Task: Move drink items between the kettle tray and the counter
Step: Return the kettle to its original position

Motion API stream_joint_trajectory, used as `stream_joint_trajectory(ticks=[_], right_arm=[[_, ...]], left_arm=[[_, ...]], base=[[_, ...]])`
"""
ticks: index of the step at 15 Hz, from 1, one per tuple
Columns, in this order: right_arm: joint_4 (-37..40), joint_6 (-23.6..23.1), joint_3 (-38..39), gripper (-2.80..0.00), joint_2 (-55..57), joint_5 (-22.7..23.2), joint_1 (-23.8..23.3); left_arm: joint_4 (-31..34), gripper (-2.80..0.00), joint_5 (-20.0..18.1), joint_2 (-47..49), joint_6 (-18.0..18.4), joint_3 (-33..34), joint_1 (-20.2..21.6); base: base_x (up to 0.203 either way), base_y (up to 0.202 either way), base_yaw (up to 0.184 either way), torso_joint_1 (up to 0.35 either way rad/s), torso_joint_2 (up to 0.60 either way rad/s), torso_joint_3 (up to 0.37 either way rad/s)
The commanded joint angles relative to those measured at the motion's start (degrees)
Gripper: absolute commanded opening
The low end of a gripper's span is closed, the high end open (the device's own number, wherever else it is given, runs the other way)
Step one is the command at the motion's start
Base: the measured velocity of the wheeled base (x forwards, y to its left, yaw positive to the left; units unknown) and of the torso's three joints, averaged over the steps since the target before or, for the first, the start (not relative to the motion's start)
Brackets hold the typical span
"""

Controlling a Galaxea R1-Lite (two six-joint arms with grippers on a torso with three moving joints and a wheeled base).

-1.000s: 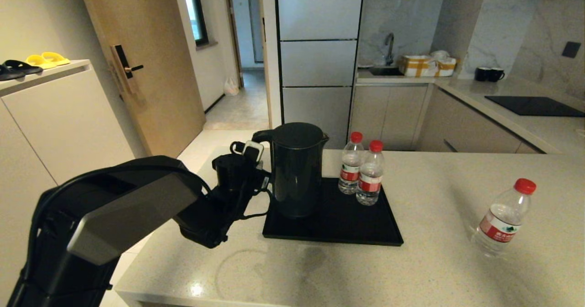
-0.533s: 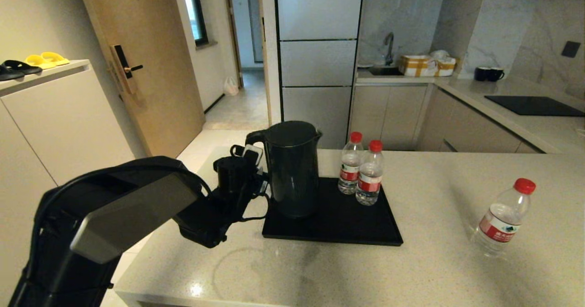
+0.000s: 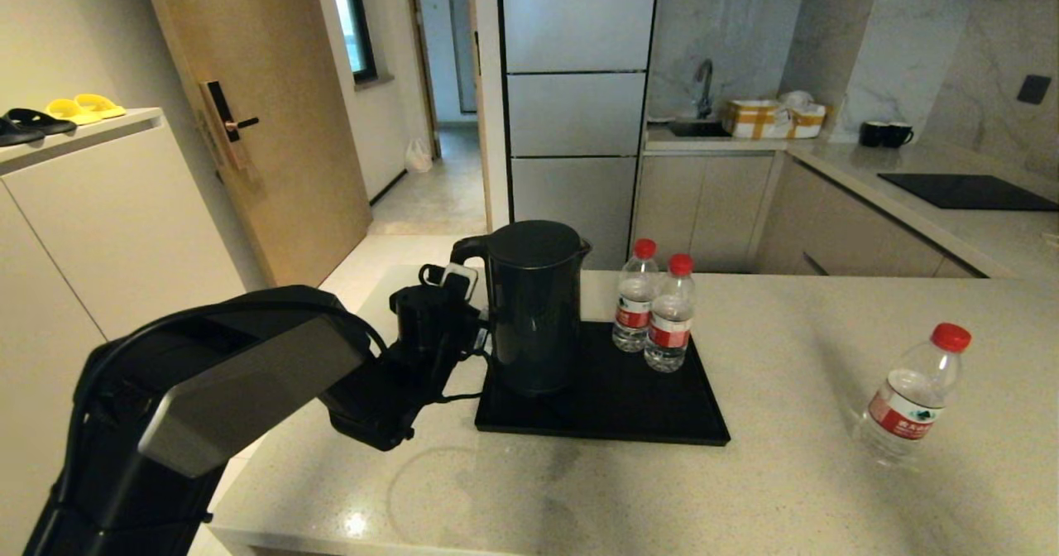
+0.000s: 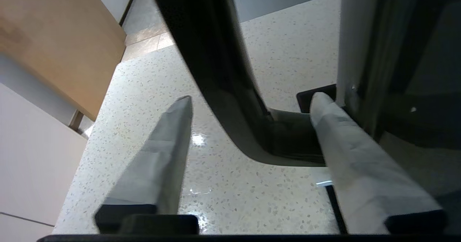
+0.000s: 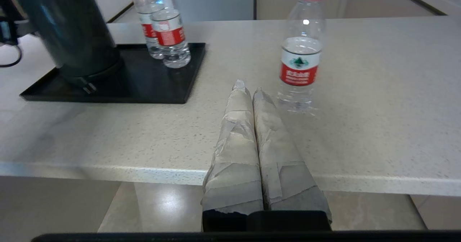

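Left gripper (image 4: 248, 101) spread wide astride kettle handle (image 4: 216, 65), one taped finger (image 4: 162, 162) outside the loop, the other against the kettle body; no squeeze on the handle visible. Kettle (image 3: 534, 308) upright on kettle tray (image 3: 662, 424), left end. Two water bottles (image 3: 658, 312) touching each other at tray's far edge. Third bottle (image 3: 910, 399) standing on counter (image 3: 745, 490), well right of tray. Right gripper (image 5: 250, 87) clenched, fingers pressed together, empty, at counter's near edge just beside that bottle.
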Motion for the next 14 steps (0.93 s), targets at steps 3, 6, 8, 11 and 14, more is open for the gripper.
stream_joint_trajectory(ticks=[3, 6, 8, 11, 14], right_arm=[[-0.01, -0.01, 0.09, -2.8, 0.0, 0.0, -0.02], [-0.01, -0.01, 0.09, -2.8, 0.0, 0.0, -0.02], [-0.01, -0.01, 0.09, -2.8, 0.0, 0.0, -0.02], [-0.01, -0.01, 0.09, -2.8, 0.0, 0.0, -0.02], [-0.01, -0.01, 0.09, -2.8, 0.0, 0.0, -0.02]], left_arm=[[-0.88, 0.0, 0.55, -0.14, 0.14, -0.55, -0.23], [-0.88, 0.0, 0.83, -0.41, 0.23, -0.16, -0.67], [-0.79, 0.0, 0.83, -0.5, 0.32, -0.07, -0.76], [-0.83, 0.0, 1.07, -0.93, 0.32, -0.16, -0.76], [-1.06, 0.0, 2.04, -2.15, 0.22, -0.35, -0.76]], base=[[0.0, 0.0, 0.0, 0.0, 0.0, 0.0], [0.0, 0.0, 0.0, 0.0, 0.0, 0.0], [0.0, 0.0, 0.0, 0.0, 0.0, 0.0], [0.0, 0.0, 0.0, 0.0, 0.0, 0.0], [0.0, 0.0, 0.0, 0.0, 0.0, 0.0]])
